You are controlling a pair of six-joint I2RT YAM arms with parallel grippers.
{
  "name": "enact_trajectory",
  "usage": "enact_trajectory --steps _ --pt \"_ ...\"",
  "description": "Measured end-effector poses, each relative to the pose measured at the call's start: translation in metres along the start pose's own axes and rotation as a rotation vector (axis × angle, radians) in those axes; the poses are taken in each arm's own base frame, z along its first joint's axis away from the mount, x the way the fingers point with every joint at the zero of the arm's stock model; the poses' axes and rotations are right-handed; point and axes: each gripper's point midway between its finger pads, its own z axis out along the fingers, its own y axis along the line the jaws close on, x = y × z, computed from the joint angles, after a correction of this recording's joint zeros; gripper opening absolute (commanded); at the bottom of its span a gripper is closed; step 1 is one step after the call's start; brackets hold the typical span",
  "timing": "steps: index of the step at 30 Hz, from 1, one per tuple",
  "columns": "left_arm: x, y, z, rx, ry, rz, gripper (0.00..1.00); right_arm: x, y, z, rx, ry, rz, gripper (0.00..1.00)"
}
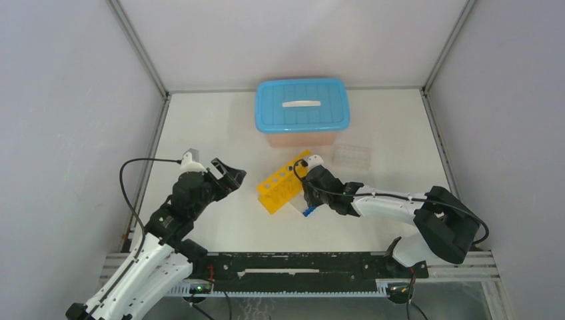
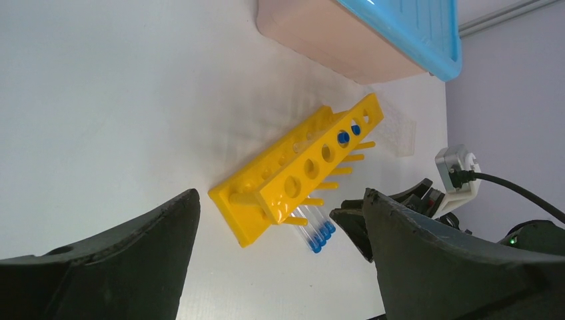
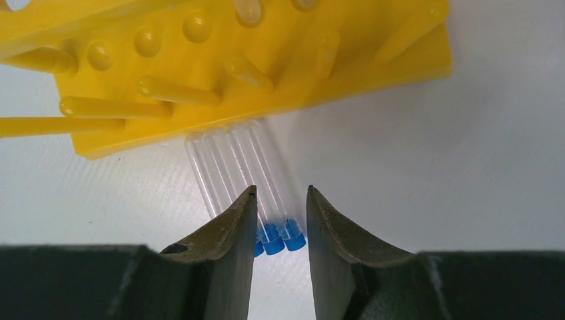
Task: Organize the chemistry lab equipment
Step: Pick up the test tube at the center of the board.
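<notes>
The yellow rack (image 1: 283,183) with round holes stands upright mid-table, also in the left wrist view (image 2: 293,180) and the right wrist view (image 3: 266,60). Two blue caps (image 2: 343,137) show in its holes. Several clear blue-capped tubes (image 3: 230,157) lie side by side on the table against the rack (image 2: 318,235). My right gripper (image 3: 280,193) is narrowly open just over their capped ends, three caps showing between its fingers. My left gripper (image 2: 280,197) is wide open and empty, left of the rack (image 1: 230,175). The clear tray (image 1: 351,157) lies right of the rack. The black wire ring is out of view.
A box with a blue lid (image 1: 302,107) stands behind the rack at the back of the table. Grey walls close in the left, right and back. A black cable (image 1: 133,180) loops off the left arm.
</notes>
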Motion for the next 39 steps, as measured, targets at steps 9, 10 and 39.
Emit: enact_trajectory --steps 9,10,39 --pt "-0.001 -0.001 0.002 0.003 -0.002 -0.001 0.94 0.019 -0.005 0.002 0.003 0.035 -0.005 0.4" --pt "-0.001 -0.001 0.002 0.003 -0.002 -0.001 0.94 0.021 -0.005 0.003 0.001 0.038 -0.006 0.4" --pt "0.002 0.0 0.006 -0.01 0.008 0.002 0.94 0.032 -0.005 0.013 0.007 0.061 -0.006 0.2"
